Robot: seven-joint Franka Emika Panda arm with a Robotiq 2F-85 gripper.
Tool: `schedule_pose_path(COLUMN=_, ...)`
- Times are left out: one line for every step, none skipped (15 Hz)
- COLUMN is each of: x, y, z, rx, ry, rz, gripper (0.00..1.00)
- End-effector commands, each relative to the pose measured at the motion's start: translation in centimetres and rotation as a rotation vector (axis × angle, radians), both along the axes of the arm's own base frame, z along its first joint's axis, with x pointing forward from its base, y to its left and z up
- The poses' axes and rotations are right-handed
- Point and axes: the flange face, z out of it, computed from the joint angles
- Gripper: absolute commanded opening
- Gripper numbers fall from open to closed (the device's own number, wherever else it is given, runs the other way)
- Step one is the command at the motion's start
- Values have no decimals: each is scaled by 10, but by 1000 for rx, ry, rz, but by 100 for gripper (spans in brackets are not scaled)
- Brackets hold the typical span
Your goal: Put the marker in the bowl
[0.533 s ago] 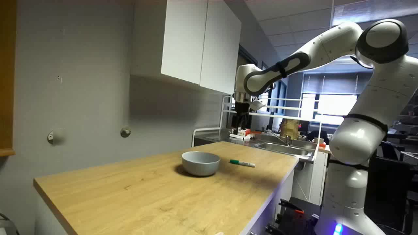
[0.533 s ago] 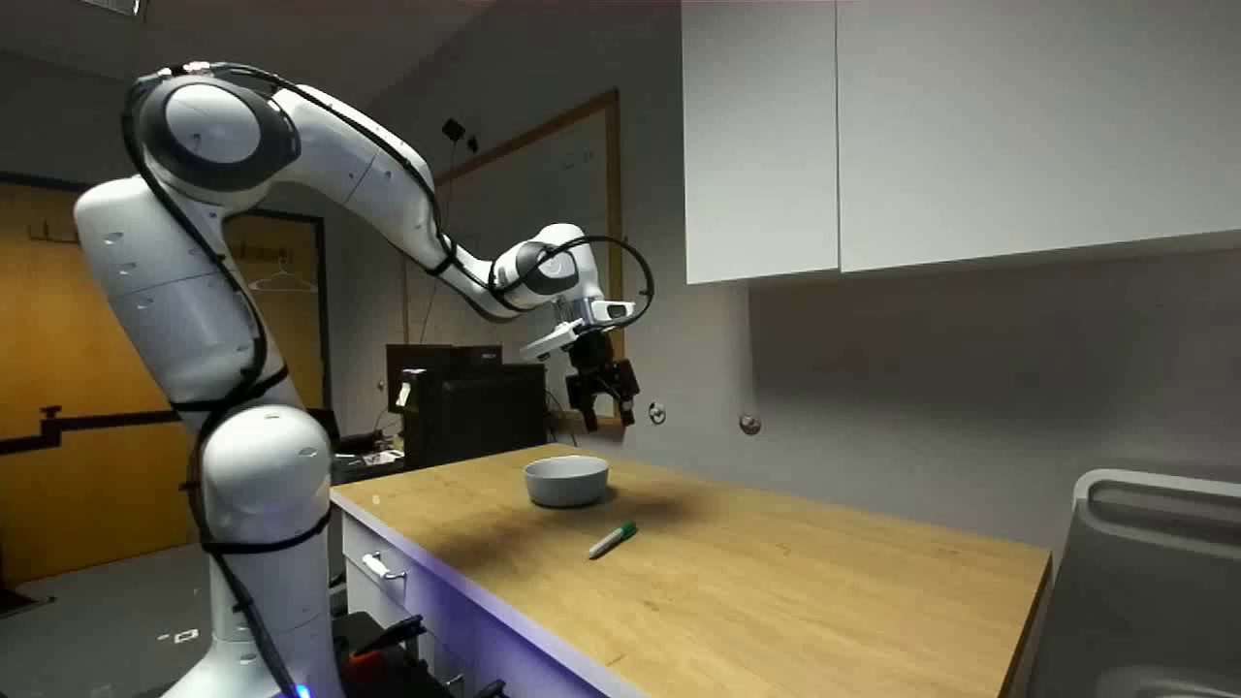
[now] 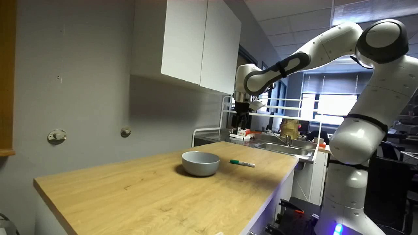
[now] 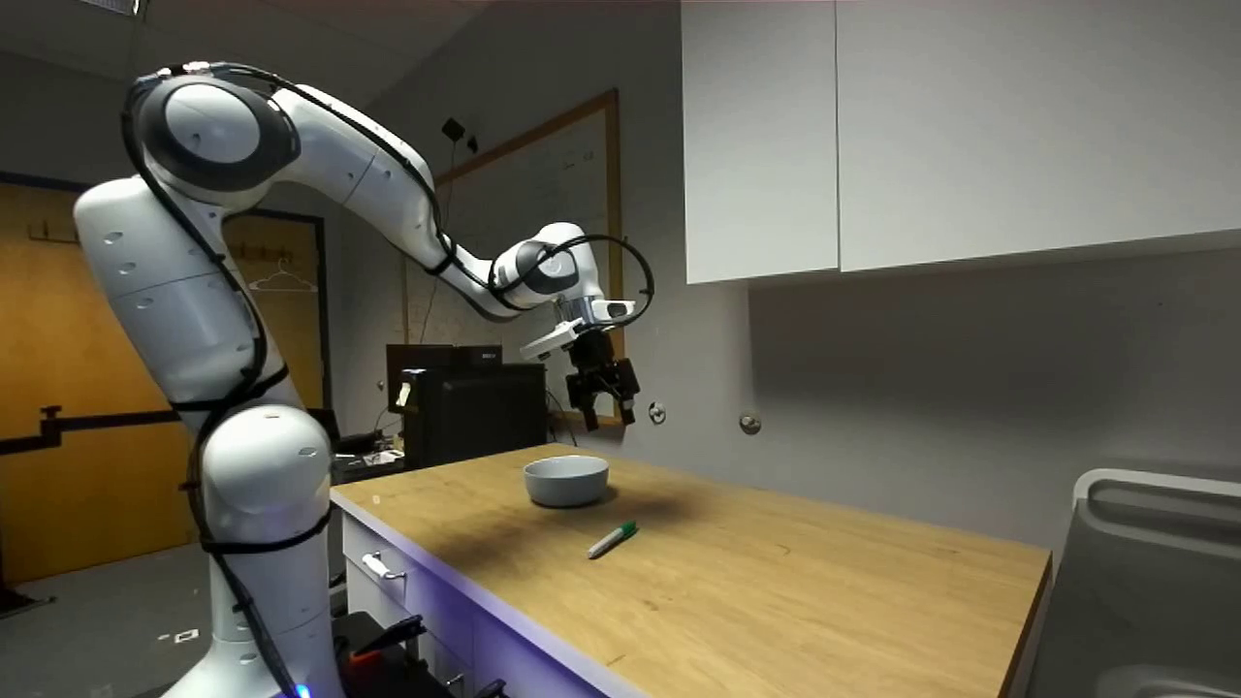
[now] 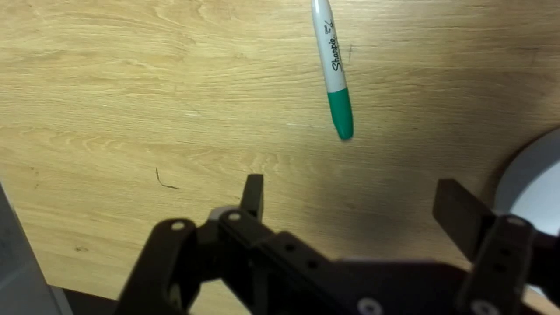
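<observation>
bowl (image 3: 200, 167) upright on counter (image 3: 147, 195) | marker (image 5: 333, 70) outside bowl, lying near it | claw (image 5: 351, 189) above, spread wide

A white cabinet (image 3: 186, 42) hangs on the grey wall (image 3: 88, 98), and a window (image 3: 336, 102) glows beyond the sink (image 3: 282, 149)

The light wood-grained counter (image 3: 137, 192) carries a grey bowl (image 3: 200, 167), standing upright, and a green-capped marker (image 5: 334, 65), lying flat near the bowl but apart from it, capped end closer. In the wrist view, a thin dark mark (image 5: 160, 181) bends across the grain.
</observation>
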Motion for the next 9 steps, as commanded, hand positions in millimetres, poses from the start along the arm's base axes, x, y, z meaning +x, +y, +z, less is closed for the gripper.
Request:
schedule_pose_path(x=0, y=0, z=1, rx=0, ry=1, rz=0, gripper=100)
schedule_pose_path(x=0, y=0, z=1, rx=0, ry=1, rz=0, gripper=100)
schedule_pose_path(x=0, y=0, z=1, rx=0, ry=1, rz=0, gripper=100)
schedule_pose_path(x=0, y=0, z=1, rx=0, ry=1, rz=0, gripper=100)
schedule_pose_path(x=3, y=-4, z=-2, rx=-2, ry=4, rz=-11, gripper=100)
schedule_pose_path(x=4, y=-6, z=-4, rx=-3, ry=6, rz=-14, gripper=100)
schedule_pose_path(x=6, y=-9, z=-7, rx=-6, ry=11, rz=-23, gripper=100)
schedule_pose_path(x=9, y=-14, z=-11, rx=-5, ry=16, rz=-34, gripper=100)
schedule_pose_path(x=11, y=-17, z=-16, rx=-6, ry=23, rz=-43, gripper=100)
